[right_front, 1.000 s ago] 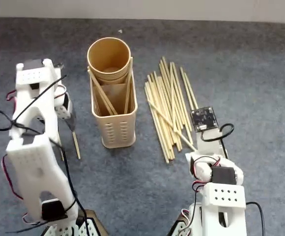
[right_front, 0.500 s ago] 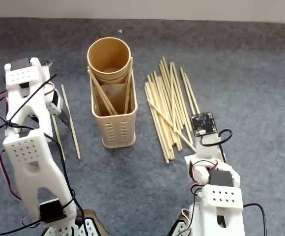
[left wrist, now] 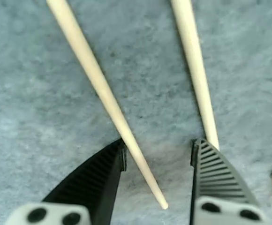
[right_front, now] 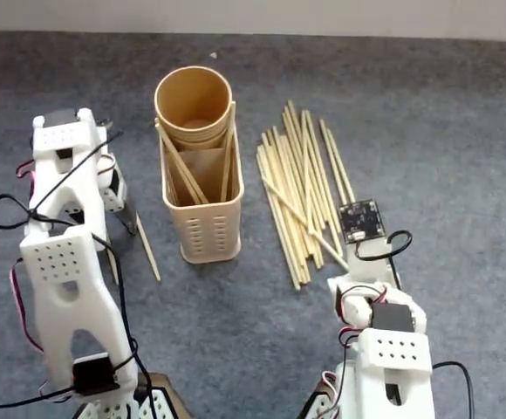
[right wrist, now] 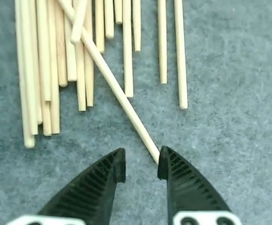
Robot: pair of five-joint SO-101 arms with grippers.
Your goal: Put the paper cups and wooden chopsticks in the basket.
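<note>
- Left gripper (left wrist: 158, 153): jaws spread wide, nothing clamped; it sits low over the grey carpet (right_front: 462, 105), to the left of the basket (right_front: 202, 229).
- Stray chopstick (left wrist: 103, 89): lies slantwise on the carpet and passes through the gap between the left jaws; its tip ends inside the gap, nearer one finger (left wrist: 110, 168) than the other.
- Second chopstick (left wrist: 194, 70): runs up to the tip of the opposite finger; contact cannot be told from the wrist view.
- In the high view a stray stick shows on the carpet between the left arm (right_front: 65, 253) and the basket; it is just beside the arm and apart from the basket wall.
- Basket: cream, slotted near its base; it stands between the two arms.
- Paper cups (right_front: 194, 103): nested in one stack and seated in the far end of the basket; the top rim rises above the basket wall.
- Basket chopsticks (right_front: 181, 170): a few are inside, leaning against the walls in front of the cups.
- Chopstick pile (right_front: 298, 192): lies on the carpet to the right of the basket, not touching it; most sticks are roughly parallel.
- Crossing chopstick (right wrist: 112, 89): lies diagonally over the pile; its near end stops right at the inner tip of one right finger (right wrist: 166, 164).
- Right gripper (right wrist: 141, 163): jaws parted by a narrow gap, holding nothing; it sits just at the near end of the pile.
</note>
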